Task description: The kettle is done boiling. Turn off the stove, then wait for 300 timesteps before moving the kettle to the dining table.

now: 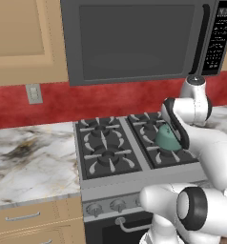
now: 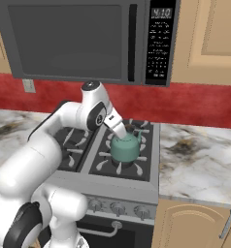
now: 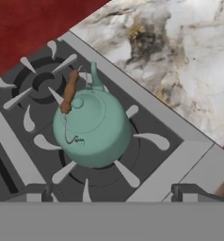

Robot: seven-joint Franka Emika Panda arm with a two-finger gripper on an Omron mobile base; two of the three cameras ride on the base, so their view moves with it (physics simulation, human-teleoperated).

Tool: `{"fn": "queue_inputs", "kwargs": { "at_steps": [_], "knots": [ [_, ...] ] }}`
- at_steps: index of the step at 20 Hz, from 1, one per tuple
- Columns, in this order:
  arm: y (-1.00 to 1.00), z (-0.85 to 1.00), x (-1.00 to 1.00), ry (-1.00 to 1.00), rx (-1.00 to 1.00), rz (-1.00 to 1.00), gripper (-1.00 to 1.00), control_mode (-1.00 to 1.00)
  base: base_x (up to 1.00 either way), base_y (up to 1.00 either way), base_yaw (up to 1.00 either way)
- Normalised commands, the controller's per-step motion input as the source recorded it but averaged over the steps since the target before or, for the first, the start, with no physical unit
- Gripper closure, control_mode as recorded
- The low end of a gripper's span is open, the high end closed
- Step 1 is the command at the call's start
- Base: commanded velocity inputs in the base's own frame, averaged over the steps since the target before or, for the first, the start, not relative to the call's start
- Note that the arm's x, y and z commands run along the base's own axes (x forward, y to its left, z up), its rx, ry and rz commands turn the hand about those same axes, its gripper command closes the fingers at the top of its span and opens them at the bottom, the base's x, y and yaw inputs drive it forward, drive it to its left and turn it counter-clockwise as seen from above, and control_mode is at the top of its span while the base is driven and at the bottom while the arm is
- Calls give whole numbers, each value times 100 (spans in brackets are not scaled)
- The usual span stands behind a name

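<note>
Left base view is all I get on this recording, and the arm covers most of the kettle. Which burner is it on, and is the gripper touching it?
Observer: The kettle sits on the front right burner of the stove, upright, seen clearly from the right base view.
Operator: And the gripper?
Observer: In the hand view the gripper is open, its fingertips apart at the bottom, with the kettle beyond them and not between them. I see no contact.
Operator: Which way does the spout point?
Observer: Toward the right-hand marble counter, with the brown handle arching over the lid beside it.
</note>
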Motion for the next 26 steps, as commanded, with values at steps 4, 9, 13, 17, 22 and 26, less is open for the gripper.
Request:
{"fn": "queue_inputs", "kwargs": {
  "at_steps": [4,9,13,17,22,26],
  "knots": [
    [-2,-5,17,5,0,0,-100,-100,0,0,0],
    [-3,-6,15,5,0,0,-100,-100,0,0,0],
    [-7,-10,14,6,0,0,-100,-100,0,0,0],
    [-4,-13,13,5,0,0,-100,-100,0,0,0],
    [-1,-14,13,5,0,0,-100,-100,0,0,0],
    [0,-13,14,3,0,0,-100,-100,0,0,0]
  ]
}}
